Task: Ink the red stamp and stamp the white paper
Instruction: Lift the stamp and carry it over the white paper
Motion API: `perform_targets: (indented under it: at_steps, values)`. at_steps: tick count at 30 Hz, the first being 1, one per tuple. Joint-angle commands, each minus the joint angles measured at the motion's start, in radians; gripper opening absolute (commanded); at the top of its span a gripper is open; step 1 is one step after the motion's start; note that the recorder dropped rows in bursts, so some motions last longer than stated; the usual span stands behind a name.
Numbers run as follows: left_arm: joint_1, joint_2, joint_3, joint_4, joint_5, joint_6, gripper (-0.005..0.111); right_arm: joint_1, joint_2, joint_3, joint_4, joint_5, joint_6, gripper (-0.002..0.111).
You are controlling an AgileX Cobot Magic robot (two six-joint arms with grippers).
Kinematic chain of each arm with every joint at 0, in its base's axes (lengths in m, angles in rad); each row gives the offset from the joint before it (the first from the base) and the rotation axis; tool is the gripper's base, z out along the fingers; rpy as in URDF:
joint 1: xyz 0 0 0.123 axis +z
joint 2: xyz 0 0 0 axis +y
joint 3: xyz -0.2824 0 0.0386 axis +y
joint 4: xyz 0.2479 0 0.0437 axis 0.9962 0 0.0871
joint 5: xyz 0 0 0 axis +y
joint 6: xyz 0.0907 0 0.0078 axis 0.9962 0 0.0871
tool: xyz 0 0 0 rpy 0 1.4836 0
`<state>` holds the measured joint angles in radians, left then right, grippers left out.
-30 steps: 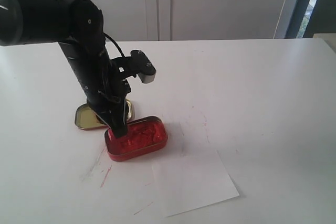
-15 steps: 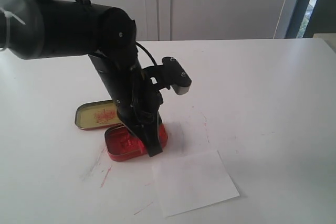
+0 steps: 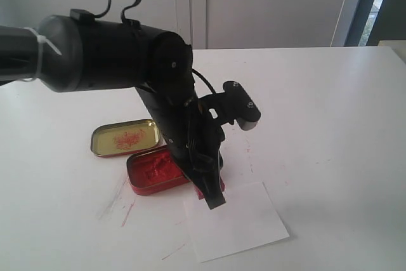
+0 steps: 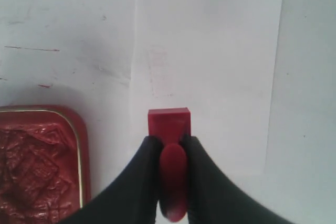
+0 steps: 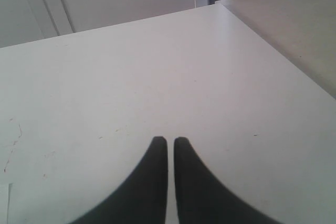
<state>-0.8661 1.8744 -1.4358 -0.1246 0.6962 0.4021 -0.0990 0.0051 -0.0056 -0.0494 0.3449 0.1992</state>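
Observation:
My left gripper (image 4: 169, 141) is shut on the knob of the red stamp (image 4: 169, 123), whose block end hangs over the far edge of the white paper (image 4: 215, 51). In the exterior view the left gripper (image 3: 213, 200) reaches down to the paper's (image 3: 244, 223) upper left corner, and only a sliver of the red stamp (image 3: 221, 184) shows beside the fingers. No red mark shows on the sheet, only a faint smudge. The right gripper (image 5: 170, 140) is shut with nothing in it, over bare table; it does not appear in the exterior view.
The red ink tin (image 3: 151, 171) sits just left of the paper, its red pad also in the left wrist view (image 4: 37, 163). The gold tin lid (image 3: 124, 138) lies behind it. Red streaks (image 3: 127, 212) mark the white table (image 3: 330, 125) near the tin.
The left arm has swung right and forward, carrying the stamp from over the ink tin to the paper's corner. The tin and lid are uncovered now.

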Motion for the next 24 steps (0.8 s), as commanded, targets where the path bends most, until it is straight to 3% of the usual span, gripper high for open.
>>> perform_targets:
  at_steps: [1, 9, 16, 24]
  values:
    - [-0.008, 0.029, -0.002, -0.073, 0.010, 0.025, 0.000, 0.002, -0.005, 0.006, -0.004, -0.003, 0.001, 0.005]
    - [-0.010, 0.057, -0.002, -0.099, 0.004, 0.031, 0.000, 0.002, -0.005, 0.006, -0.004, -0.003, 0.001, 0.005]
    - [-0.062, 0.069, -0.002, 0.005, -0.055, -0.053, 0.000, 0.002, -0.005, 0.006, -0.004, -0.003, 0.001, 0.005]
    - [-0.064, 0.102, -0.002, 0.030, -0.059, -0.078, 0.000, 0.002, -0.005, 0.006, -0.004, -0.003, 0.001, 0.005]
